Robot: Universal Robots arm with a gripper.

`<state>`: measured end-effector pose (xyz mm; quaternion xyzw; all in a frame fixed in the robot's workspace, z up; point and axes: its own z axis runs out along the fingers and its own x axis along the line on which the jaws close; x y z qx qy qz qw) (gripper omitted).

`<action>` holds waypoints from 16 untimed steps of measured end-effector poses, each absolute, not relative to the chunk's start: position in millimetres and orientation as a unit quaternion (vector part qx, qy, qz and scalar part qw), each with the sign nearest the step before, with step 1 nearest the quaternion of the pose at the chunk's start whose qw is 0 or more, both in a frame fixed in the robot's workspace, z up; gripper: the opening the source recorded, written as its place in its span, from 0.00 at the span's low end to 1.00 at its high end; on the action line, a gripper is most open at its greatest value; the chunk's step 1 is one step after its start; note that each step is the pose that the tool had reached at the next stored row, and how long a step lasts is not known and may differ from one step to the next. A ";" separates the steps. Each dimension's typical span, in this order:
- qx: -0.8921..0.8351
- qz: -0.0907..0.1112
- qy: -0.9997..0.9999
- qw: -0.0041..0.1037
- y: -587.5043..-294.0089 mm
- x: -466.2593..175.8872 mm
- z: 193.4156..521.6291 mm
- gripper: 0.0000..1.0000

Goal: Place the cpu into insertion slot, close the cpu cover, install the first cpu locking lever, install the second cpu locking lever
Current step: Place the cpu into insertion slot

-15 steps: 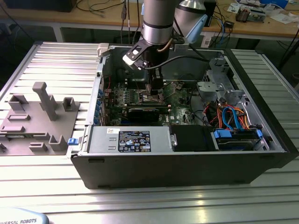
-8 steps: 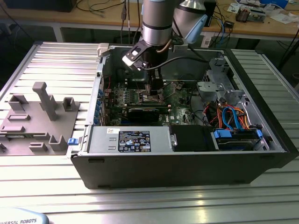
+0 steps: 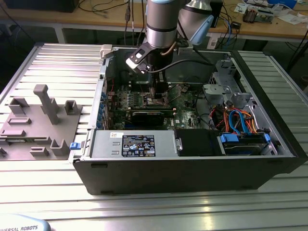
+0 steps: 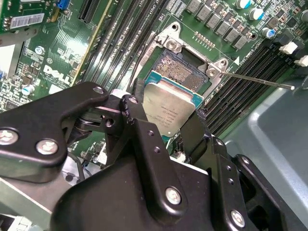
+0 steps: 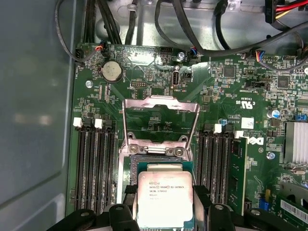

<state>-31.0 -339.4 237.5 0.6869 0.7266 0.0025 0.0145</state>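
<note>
I have the gripper clamped on the cpu by two opposite edges, over the insertion slot in the middle of the motherboard. The cpu cover stands tilted open.

The cpu, a flat square chip with a dull silver metal top and a thin green border, is gripped on two opposite edges between black fingers. It lies roughly level and partly overlaps the insertion slot, not seated in it. The slot is a square socket with a silver rim on green circuit board, its dark, speckled contact field showing past the chip's far edge. The cpu cover, a thin silver frame with a large square cut-out, stands swung open behind the slot. In the second wrist view, a thin metal locking lever juts out, unlatched, from a slot corner.
</note>
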 end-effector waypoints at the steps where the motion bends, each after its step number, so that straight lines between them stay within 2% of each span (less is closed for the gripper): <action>1: 0.687 0.002 0.727 0.014 -339.4 -31.0 237.3 0.54; 16: 0.687 0.003 0.727 0.014 -339.3 -31.0 234.2 0.54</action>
